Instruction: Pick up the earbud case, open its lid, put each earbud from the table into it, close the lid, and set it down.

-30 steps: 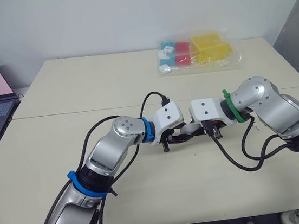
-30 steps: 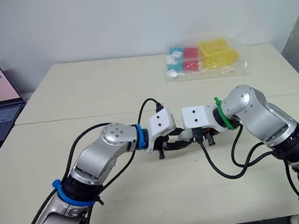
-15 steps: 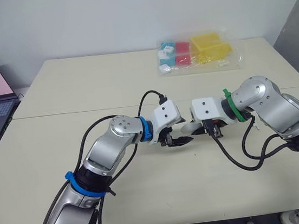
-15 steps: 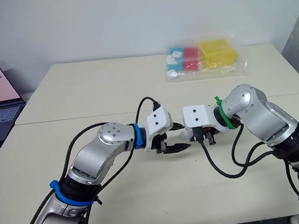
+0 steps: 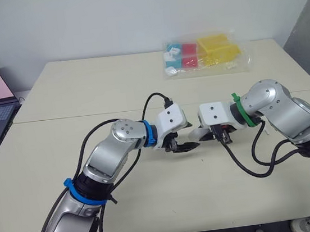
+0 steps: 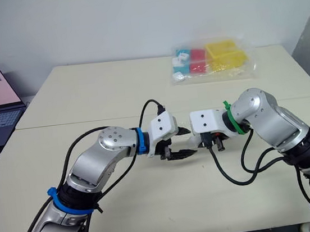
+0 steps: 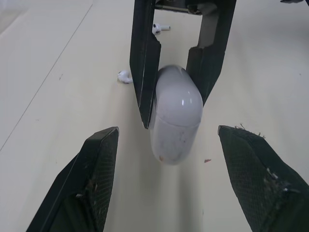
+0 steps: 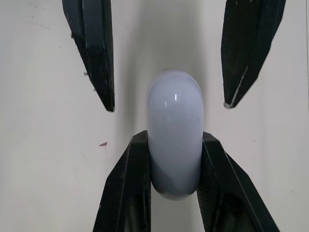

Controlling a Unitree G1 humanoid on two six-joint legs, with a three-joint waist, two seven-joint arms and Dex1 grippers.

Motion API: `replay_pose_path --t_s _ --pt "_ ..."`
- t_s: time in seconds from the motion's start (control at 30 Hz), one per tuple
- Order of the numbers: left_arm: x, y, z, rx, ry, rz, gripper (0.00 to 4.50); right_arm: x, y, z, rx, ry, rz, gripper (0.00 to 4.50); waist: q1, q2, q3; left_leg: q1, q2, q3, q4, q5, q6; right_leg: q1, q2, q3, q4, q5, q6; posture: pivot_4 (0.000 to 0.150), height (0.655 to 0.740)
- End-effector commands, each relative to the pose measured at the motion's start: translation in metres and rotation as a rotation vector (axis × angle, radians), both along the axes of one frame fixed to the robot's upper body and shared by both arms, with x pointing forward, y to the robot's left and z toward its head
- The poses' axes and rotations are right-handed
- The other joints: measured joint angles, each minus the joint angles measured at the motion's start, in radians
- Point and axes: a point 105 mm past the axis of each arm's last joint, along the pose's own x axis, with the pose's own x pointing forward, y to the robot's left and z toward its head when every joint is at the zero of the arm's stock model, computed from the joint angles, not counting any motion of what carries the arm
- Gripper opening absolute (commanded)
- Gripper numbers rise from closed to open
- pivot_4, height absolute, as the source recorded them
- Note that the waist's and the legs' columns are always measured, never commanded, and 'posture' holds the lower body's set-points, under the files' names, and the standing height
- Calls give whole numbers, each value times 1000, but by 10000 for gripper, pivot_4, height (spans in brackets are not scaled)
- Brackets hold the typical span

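The right gripper (image 8: 173,140) pinches a white earbud case (image 8: 174,111) between its two black fingers, clamped on one end, lid closed. The case's rounded free end sticks out past the fingertips, above the table (image 7: 48,72). The left gripper (image 7: 167,130) faces it with its fingers (image 7: 94,183) spread wide, one on either side of that free end, not touching it. One earbud (image 7: 124,76) lies on the table just outside a right finger, and another earbud (image 7: 161,27) lies farther back near the base of those fingers.
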Motion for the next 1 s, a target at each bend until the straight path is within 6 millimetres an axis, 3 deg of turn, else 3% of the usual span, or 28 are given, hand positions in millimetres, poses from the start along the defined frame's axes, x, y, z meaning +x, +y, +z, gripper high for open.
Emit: replay_pose_path --t_s 0.03,0.13,0.17,0.47,1.0 --pt "-1 -2 12 -32 -42 -11 34113 1 -2 11 11 -44 3 8103 0 0 0 0 0 0 0 0 0 0 0 0 0 0 0 1500 7400" --pt "0 -4 13 -43 -37 -7 34113 1 -2 11 11 -43 3 8103 0 0 0 0 0 0 0 0 0 0 0 0 0 0 0 1500 7400" --pt "-1 -4 13 -44 -36 -8 32260 1 -2 11 12 -43 3 8103 0 0 0 0 0 0 0 0 0 0 0 0 0 0 0 1500 7400" --pt "-2 -6 7 -37 -22 -13 7709 1 -2 11 16 -42 6 8103 0 0 0 0 0 0 0 0 0 0 0 0 0 0 0 1500 7400" --pt "-2 -5 4 -42 -32 -14 7664 0 0 14 29 -34 3 8103 0 0 0 0 0 0 0 0 0 0 0 0 0 0 0 1500 7400"
